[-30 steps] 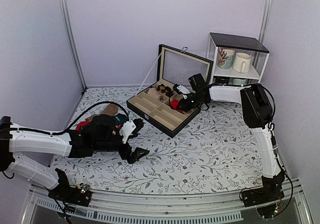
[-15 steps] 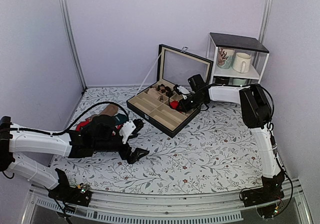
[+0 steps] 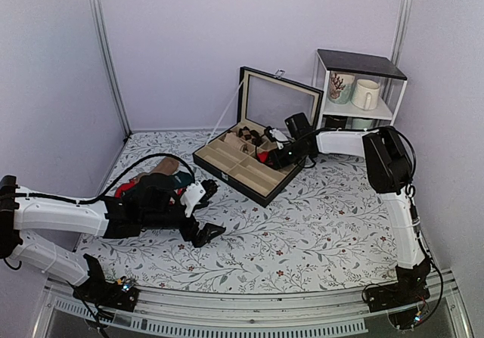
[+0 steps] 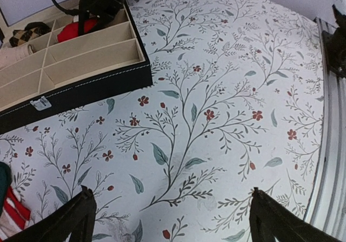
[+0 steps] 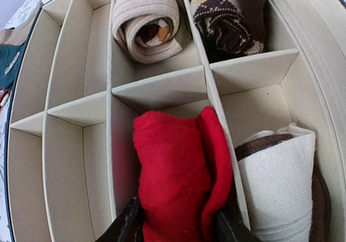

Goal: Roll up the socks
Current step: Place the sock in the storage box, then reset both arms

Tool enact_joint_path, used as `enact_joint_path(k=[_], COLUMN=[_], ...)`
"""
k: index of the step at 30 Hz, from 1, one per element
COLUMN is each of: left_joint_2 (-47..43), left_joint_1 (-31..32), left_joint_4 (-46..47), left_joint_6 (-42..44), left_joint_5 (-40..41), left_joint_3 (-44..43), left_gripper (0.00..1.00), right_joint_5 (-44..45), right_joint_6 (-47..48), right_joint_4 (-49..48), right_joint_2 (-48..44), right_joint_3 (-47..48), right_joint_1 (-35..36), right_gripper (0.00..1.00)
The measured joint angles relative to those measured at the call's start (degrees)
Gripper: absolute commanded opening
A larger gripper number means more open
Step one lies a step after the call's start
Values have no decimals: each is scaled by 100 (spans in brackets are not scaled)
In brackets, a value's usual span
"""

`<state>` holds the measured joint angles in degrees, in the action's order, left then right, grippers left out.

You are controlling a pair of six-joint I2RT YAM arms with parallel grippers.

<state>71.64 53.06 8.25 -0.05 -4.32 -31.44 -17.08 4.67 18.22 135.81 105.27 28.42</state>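
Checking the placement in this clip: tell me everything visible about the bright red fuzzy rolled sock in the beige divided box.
The bright red fuzzy sock roll looks like soft fleece, folded into a thick bundle with one flap curling over its right side. No patterned cuff shows. It sits in a middle compartment of the beige divided box, with the flap against the right divider wall. The right gripper straddles its near end; whether it grips is unclear.

Your right gripper (image 5: 177,227) is still down in the black hinged box with beige dividers (image 3: 227,179). The bright red fuzzy rolled sock pair (image 5: 175,177) between its fingers now sits down inside a compartment. From above you see far less red than a second ago.
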Motion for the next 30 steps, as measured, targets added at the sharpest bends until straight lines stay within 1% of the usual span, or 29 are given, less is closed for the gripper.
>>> enact_joint_path(k=[12,21,24,26,30], left_joint_2=[0,2,2,2,2], left_joint_1=[-20,-37,-59,-81,-140], left_joint_4=[0,0,0,2,2], left_joint_6=[9,9,7,4,0], left_joint_5=[0,2,4,9,28], left_joint_3=[0,0,0,0,0], left_gripper=[99,100,100,99,100], right_joint_5=[87,76,81,72,-13], right_joint_6=[-260,-393,-494,-557,-664], right_joint_4=[-13,131,138,131,59], right_joint_2=[-223,-498,-708,-896,-1443], right_joint_3=[-184,-284,-365,-450,-815], right_joint_1=[-42,-74,-101,-125,-149], right_gripper=[52,54,59,66,75])
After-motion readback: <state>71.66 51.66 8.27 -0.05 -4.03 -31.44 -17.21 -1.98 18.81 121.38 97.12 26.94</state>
